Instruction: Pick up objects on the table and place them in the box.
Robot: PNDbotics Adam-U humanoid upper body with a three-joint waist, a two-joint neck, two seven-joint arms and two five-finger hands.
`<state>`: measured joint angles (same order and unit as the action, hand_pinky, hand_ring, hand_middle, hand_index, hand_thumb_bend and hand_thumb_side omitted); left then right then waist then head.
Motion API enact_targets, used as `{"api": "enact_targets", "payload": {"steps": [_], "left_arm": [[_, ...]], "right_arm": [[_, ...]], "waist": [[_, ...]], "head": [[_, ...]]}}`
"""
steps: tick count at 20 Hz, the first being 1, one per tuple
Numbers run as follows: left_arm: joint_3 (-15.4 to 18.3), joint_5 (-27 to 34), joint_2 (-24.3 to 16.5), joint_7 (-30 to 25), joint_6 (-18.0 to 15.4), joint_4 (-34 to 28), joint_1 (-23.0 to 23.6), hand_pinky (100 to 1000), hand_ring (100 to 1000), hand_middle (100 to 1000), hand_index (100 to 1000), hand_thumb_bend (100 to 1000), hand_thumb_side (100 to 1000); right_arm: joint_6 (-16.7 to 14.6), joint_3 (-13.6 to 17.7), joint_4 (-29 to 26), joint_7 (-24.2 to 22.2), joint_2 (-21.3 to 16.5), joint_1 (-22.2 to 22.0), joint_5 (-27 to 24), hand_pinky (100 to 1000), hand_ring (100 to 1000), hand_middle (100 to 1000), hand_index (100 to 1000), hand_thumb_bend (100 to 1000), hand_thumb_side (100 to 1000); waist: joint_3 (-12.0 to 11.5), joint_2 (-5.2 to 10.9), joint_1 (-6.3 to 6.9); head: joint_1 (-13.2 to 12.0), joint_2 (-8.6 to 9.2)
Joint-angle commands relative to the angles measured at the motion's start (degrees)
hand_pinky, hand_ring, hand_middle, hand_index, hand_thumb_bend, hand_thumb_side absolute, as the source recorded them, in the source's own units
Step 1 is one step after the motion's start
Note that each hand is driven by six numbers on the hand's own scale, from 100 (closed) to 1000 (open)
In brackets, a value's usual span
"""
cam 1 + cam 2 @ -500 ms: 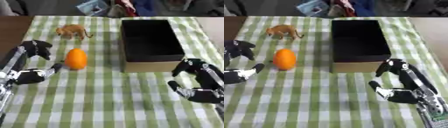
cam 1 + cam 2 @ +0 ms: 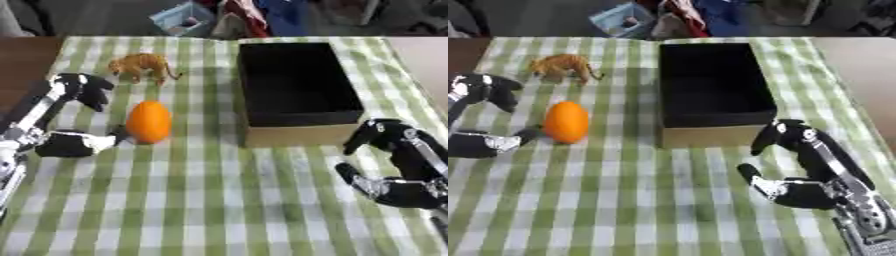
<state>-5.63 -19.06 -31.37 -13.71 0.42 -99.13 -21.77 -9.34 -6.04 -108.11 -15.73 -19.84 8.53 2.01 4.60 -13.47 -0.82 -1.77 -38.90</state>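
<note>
Left eye view: left hand (image 2: 74,117) released, fingers spread, thumb now nearly touching the orange (image 2: 148,121) on the checked cloth (image 2: 201,200), closer than before. Toy animal (image 2: 140,66) unmoved behind; box (image 2: 297,90) and released right hand (image 2: 398,167) unchanged.

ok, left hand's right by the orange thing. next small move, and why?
Probably bring the left hand around the orange egg-shaped object. The thumb tip already sits at its lower left side and the fingers arch open just beyond its upper left, so it lies just outside the hand's opening. The box looks empty, and the toy tiger lies farther off.
</note>
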Motion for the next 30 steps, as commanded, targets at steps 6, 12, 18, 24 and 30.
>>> {"api": "enact_targets", "payload": {"steps": [6,12,18,24,30], "left_arm": [[-2.77,-6.81,-1.86,-2.9,-1.62,8.57,-5.81,655,563,551,782,616,130],[-4.53,-13.24,0.0,0.11,-1.83,15.58,-9.87,647,555,546,782,605,103],[-5.92,-16.72,2.19,3.59,-3.04,20.76,-12.89,633,538,526,745,574,100],[-6.94,-18.6,3.71,4.05,-4.66,24.39,-14.96,629,531,516,721,551,100],[-7.61,-20.29,3.93,4.07,-5.87,25.62,-15.49,619,506,471,625,457,100]], "right_arm": [[-0.13,0.07,-1.03,-0.35,-0.68,0.24,-0.03,669,542,512,567,362,100],[-0.13,-0.05,-0.98,-0.49,-0.63,0.26,-0.12,668,542,512,567,358,100],[-0.13,-0.24,-0.95,-0.67,-0.62,0.29,-0.2,669,542,512,567,353,100],[-0.13,-0.38,-0.93,-0.84,-0.56,0.4,-0.29,669,542,512,567,350,100],[-0.15,-0.4,-0.88,-0.9,-0.57,0.4,-0.3,669,542,512,567,347,100]], "waist": [[0.38,1.05,0.14],[0.81,1.12,0.25],[1.1,1.03,0.2],[1.38,0.93,0.17],[1.56,0.94,0.11]], "head": [[-0.09,0.58],[-0.33,0.54],[-0.71,0.48],[-0.9,0.33],[-0.92,0.16]]}}
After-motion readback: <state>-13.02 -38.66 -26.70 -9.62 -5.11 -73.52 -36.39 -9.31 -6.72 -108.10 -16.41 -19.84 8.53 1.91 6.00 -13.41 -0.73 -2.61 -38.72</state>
